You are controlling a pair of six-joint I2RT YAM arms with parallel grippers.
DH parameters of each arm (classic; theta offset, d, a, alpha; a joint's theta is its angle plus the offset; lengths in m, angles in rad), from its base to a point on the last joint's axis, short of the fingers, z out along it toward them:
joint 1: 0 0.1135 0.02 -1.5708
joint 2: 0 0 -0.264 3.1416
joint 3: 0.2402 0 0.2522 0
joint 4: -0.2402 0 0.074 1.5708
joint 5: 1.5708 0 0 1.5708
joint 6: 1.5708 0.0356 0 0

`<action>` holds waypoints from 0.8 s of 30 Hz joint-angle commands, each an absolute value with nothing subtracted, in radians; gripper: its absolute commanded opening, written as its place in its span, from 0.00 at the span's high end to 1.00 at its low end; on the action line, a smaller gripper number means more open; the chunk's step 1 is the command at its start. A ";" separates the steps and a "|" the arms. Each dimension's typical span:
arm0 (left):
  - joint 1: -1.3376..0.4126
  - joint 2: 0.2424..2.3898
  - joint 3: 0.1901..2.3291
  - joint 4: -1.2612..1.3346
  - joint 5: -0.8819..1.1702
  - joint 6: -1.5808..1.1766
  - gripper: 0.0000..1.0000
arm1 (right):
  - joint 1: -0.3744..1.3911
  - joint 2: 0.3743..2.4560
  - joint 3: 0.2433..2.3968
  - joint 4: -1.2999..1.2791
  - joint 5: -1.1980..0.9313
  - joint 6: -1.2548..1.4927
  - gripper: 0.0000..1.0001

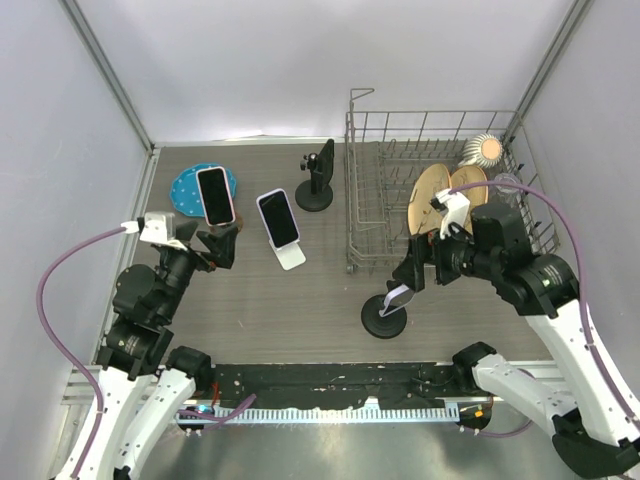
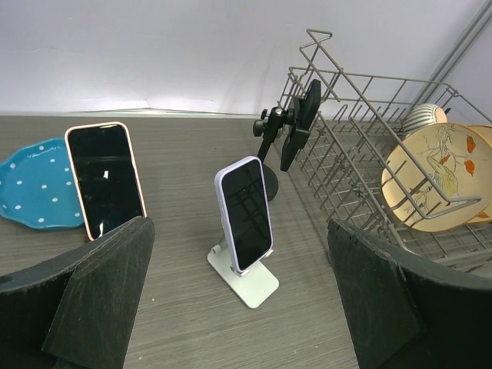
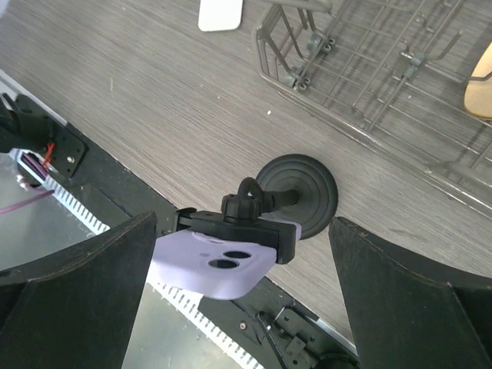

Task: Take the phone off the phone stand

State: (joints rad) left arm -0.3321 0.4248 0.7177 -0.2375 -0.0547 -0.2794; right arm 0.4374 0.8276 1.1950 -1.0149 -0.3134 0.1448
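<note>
In the overhead view, a lilac phone [image 1: 398,296] sits just right of centre and low on the grey wood-grain worktop [image 1: 300,300]. It is clamped in the head of a black clamp stand with a round base [image 1: 383,322]. The right wrist view shows the lilac phone at the centre of the frame, its back and twin lenses turned up towards the camera. Its long axis seems to run mostly away from the camera. The lens end is near the middle, and the far end is hidden behind the clamp.

The right pincer [image 1: 425,268] hangs above this phone. Its two fingers are spread as wide as they go, one on each side, touching nothing and holding nothing.

The left pincer [image 1: 220,246], at centre left in the overhead view, is also fully spread and empty.

Ahead of the left pincer, a pale-cased phone [image 2: 246,211] stands in portrait on a white folding stand [image 2: 247,283], its dark screen leaning back. To its left, a pink-cased phone [image 2: 105,177] stands upright in front of a blue dotted plate [image 2: 31,192]. An unoccupied black holder [image 2: 290,127] stands beside a wire dish rack [image 2: 361,138], which holds a beige plate [image 2: 430,181].
</note>
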 commanded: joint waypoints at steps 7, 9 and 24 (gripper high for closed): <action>-0.334 0.443 0.750 -0.216 -0.037 -0.268 0.00 | 0.564 0.868 1.259 -1.037 -0.229 0.163 0.00; -0.333 0.442 0.749 -0.215 -0.035 -0.270 0.00 | 0.581 0.874 1.270 -1.052 -0.229 0.157 0.00; -0.333 0.475 0.761 -0.189 0.089 -0.281 0.00 | 0.614 0.896 1.312 -1.079 -0.232 0.078 0.00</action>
State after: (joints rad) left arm -0.3321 0.4431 0.7177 -0.2356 -0.0212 -0.2798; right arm 0.6079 0.9119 1.2694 -1.1160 -0.2684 0.0952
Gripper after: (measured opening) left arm 0.996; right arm 0.996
